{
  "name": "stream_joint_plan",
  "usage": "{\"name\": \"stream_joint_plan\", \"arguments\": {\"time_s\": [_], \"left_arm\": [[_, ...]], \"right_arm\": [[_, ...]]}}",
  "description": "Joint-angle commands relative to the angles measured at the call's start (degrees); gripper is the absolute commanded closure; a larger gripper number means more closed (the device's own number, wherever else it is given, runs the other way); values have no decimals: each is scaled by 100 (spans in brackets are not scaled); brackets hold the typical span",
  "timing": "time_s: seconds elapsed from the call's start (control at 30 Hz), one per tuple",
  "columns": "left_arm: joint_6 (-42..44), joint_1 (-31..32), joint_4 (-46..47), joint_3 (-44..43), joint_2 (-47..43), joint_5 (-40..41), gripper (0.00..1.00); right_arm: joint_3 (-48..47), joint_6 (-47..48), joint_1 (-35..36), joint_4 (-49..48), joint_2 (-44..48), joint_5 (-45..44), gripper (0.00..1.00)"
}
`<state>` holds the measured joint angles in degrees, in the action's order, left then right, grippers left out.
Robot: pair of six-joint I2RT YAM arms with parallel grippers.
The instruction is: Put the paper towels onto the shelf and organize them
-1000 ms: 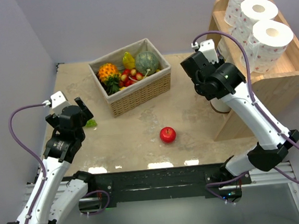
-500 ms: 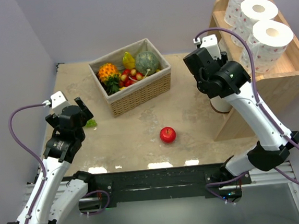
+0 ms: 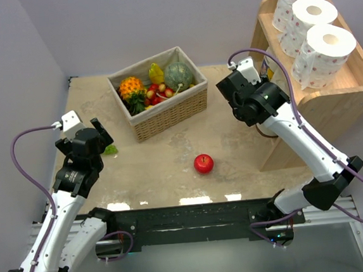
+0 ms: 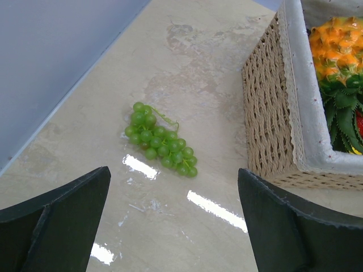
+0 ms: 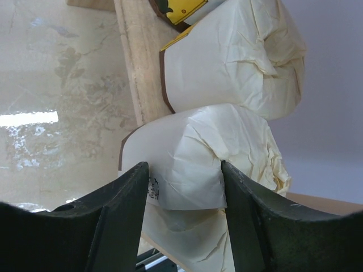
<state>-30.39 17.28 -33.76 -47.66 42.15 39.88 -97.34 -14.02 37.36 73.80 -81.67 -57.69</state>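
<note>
Three pink-dotted paper towels (image 3: 314, 13) stand in a row on the top tier of the light-wood shelf (image 3: 346, 96) at the right. My right arm (image 3: 257, 97) reaches down at the shelf's left side, hiding its fingers from above. In the right wrist view my right gripper (image 5: 184, 181) is part open around the top of a plain cream paper roll (image 5: 187, 158), with a finger at each side. A second cream roll (image 5: 238, 62) lies just behind it by the shelf's wooden post (image 5: 136, 68). My left gripper (image 4: 173, 187) is open and empty above the table at the left.
A white-lined wicker basket (image 3: 167, 115) of fruit stands at the middle back. A red apple (image 3: 203, 163) lies on the table in front of it. Green grapes (image 4: 161, 144) lie ahead of my left gripper, beside the basket wall (image 4: 272, 113). A yellow-labelled jar (image 5: 181, 7) shows behind the cream rolls.
My right arm's wrist has shifted left and a little toward me, away from the shelf's upper side panel. The left arm has not moved.
</note>
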Motion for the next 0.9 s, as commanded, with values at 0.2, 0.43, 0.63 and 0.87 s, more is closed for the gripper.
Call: {"name": "stream_joint_plan", "arguments": {"time_s": [0.2, 0.43, 0.63, 0.87], "left_arm": [[-2, 21, 194, 11, -23, 196, 0], [-2, 21, 186, 11, -49, 213, 0], [-2, 21, 185, 11, -84, 222, 0], [-11, 13, 177, 2, -102, 222, 0]], "right_arm": [[-592, -189, -71, 336, 90, -471, 48], [-1050, 110, -63, 293, 98, -85, 28], [-1304, 469, -63, 109, 46, 380, 31], [-1385, 778, 95, -155, 28, 1102, 48]]}}
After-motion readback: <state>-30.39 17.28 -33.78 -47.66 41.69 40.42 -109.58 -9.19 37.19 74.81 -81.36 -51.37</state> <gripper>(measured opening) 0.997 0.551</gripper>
